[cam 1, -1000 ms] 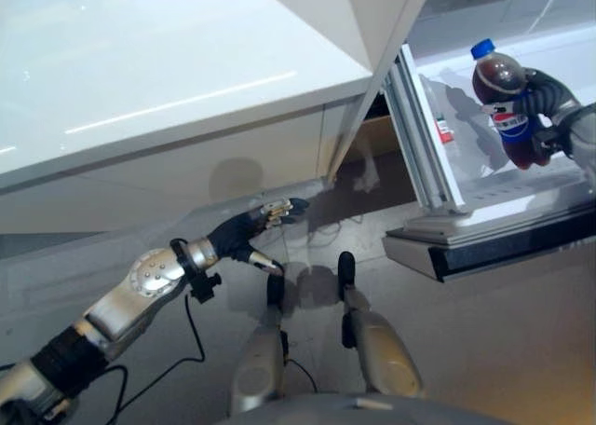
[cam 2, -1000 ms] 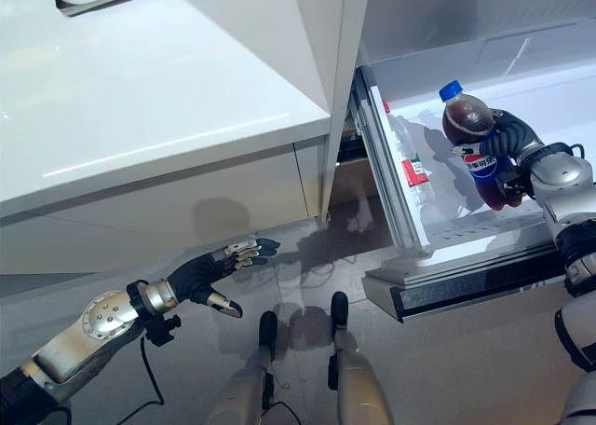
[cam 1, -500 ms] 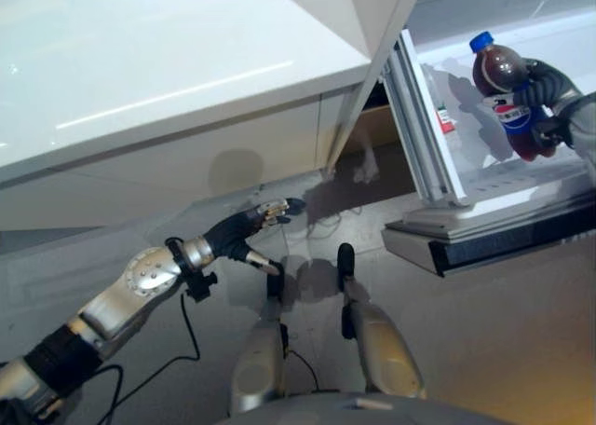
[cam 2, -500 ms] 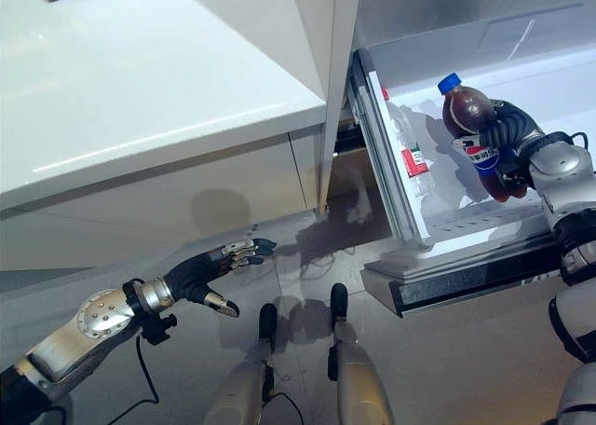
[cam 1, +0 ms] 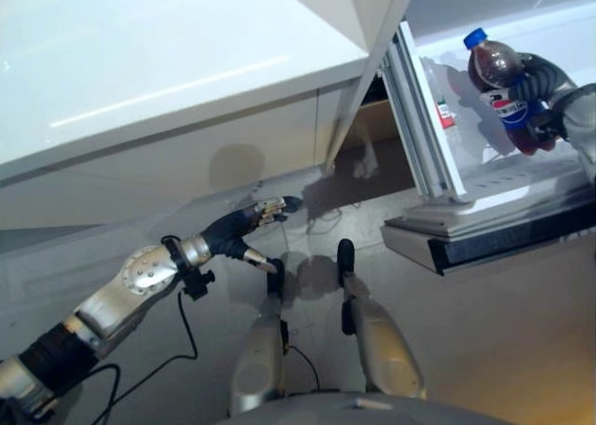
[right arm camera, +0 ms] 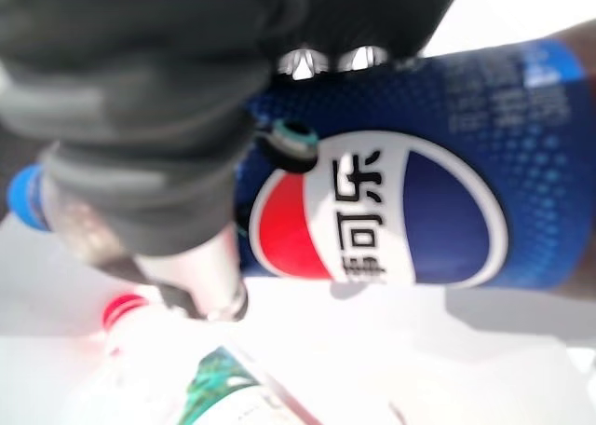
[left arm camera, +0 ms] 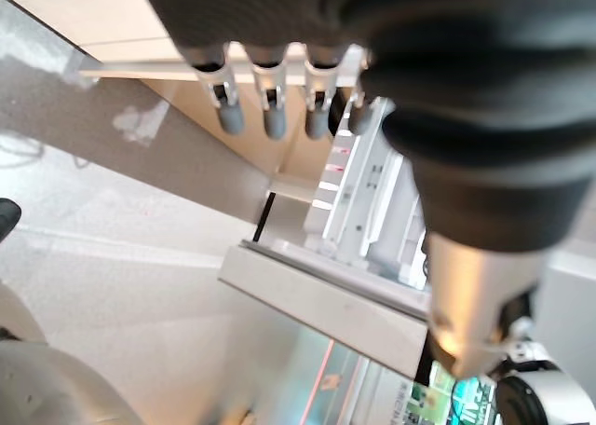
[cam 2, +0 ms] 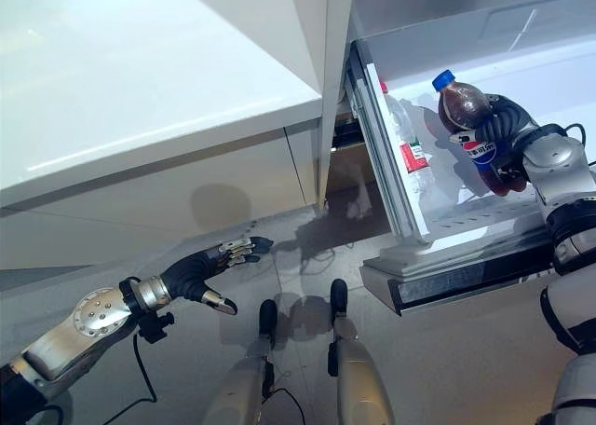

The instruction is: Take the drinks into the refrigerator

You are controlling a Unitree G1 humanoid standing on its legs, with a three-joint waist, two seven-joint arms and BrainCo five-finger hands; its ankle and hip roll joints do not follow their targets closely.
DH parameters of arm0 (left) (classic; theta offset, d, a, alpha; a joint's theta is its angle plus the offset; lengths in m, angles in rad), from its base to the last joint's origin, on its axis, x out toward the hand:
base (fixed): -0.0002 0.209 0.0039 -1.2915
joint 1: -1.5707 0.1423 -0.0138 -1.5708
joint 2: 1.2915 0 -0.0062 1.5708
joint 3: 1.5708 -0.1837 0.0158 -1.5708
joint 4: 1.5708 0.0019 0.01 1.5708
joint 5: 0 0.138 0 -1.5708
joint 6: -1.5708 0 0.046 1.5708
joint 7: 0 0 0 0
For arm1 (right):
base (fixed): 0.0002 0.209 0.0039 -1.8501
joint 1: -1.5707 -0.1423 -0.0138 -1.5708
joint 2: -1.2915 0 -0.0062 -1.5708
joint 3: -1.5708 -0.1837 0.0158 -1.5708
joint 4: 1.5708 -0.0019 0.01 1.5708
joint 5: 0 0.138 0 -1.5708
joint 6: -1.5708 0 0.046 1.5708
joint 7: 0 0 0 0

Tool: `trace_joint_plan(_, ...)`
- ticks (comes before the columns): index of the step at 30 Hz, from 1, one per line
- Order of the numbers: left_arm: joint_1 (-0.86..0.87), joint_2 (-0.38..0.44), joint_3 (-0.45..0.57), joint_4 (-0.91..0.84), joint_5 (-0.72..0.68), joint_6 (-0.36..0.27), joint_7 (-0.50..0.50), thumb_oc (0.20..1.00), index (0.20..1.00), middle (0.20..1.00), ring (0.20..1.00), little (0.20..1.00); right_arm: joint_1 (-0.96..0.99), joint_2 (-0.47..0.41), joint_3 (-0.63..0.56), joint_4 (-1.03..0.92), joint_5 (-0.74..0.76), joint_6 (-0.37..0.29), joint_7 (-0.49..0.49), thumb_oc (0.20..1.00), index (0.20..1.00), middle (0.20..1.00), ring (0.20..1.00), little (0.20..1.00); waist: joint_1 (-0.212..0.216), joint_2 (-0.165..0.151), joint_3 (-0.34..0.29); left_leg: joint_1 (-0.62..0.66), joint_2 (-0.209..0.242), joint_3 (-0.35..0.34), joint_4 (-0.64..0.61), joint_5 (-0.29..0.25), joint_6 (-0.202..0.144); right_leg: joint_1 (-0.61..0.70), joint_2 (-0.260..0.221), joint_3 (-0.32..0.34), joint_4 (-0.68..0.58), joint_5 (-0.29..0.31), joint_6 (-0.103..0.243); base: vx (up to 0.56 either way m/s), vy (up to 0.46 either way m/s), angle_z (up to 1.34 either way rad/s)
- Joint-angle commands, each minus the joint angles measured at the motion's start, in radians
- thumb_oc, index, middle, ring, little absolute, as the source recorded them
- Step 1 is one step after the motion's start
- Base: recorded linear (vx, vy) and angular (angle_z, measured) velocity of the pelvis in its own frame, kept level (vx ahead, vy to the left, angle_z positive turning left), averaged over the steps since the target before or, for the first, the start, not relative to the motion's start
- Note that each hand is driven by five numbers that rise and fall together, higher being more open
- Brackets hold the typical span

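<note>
The right hand (cam 2: 507, 131) grips a cola bottle (cam 2: 473, 136) with dark contents, a blue cap and a blue label. Its fingers curl round the labelled middle of the bottle, as the right wrist view confirms, where the bottle's label (right arm camera: 410, 211) lies directly against the hand's dark cover. The bottle is tilted, cap up and away from the wrist, and hangs over the white floor (cam 2: 484, 222) of the open refrigerator drawer (cam 2: 466, 257), apparently clear of it.

Compared with one second ago, the right hand and its bottle sit slightly lower in the drawer, while the whole scene has also drifted a little, which suggests that the head camera has moved as well. The bottle's position within the hand is unchanged.

Just beyond the bottle, on the side away from the palm, a clear water bottle (cam 2: 407, 145) with a red cap and a red and green label lies along the drawer's side wall; the right wrist view shows its red cap (right arm camera: 126, 308) near the thumb.

The left hand (cam 1: 244, 231) is extended low, well apart from the refrigerator, with fingers straight and relaxed and nothing in them; its pose has barely altered over the second. A white countertop (cam 1: 168, 61) lies above and beyond it.

Judgement: the carrying stage is nearly complete. The remaining step is probably to lower the bottle onto the drawer floor beside the water bottle and release it.
</note>
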Motion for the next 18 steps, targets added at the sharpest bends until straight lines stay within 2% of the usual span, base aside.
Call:
trace_joint_plan(1,0.07,0.014,0.056,-0.115,0.024,-0.049,0.01,1.0,1.0,1.0,1.0,1.0,-0.111,0.005,0.036,0.016,0.017,-0.038,-0.048,0.2,0.2,0.2,0.2,0.2,0.001,-0.031,0.004,-0.006,-0.016,-0.016,-0.02,0.055,0.022,-0.089,0.021,0.0,0.227,-0.133,0.051,0.0,0.0,0.0)
trace_joint_plan(2,0.071,0.014,0.056,-0.116,0.026,-0.049,0.012,1.0,1.0,1.0,1.0,1.0,-0.112,0.006,0.037,0.016,0.016,-0.037,-0.048,0.457,0.457,0.457,0.457,0.457,0.001,-0.031,0.005,-0.005,-0.015,-0.016,-0.02,0.055,0.022,-0.088,0.021,0.0,0.228,-0.134,0.05,0.0,0.0,0.0)
trace_joint_plan(3,0.072,0.015,0.058,-0.115,0.028,-0.049,0.013,1.0,1.0,1.0,1.0,1.0,-0.114,0.006,0.037,0.015,0.016,-0.037,-0.047,1.0,1.0,1.0,1.0,1.0,0.001,-0.03,0.006,-0.005,-0.015,-0.016,-0.02,0.055,0.022,-0.089,0.021,0.0,0.23,-0.136,0.05,0.0,0.0,0.0)
trace_joint_plan(18,0.078,-0.003,0.068,-0.116,0.039,-0.05,0.019,1.0,1.0,1.0,1.0,1.0,-0.12,0.018,0.033,0.019,-0.009,-0.034,-0.059,1.0,1.0,1.0,1.0,1.0,-0.003,-0.027,0.0,0.005,-0.015,-0.014,-0.022,0.046,0.022,-0.089,0.019,-0.003,0.236,-0.138,0.051,0.0,0.001,-0.01)
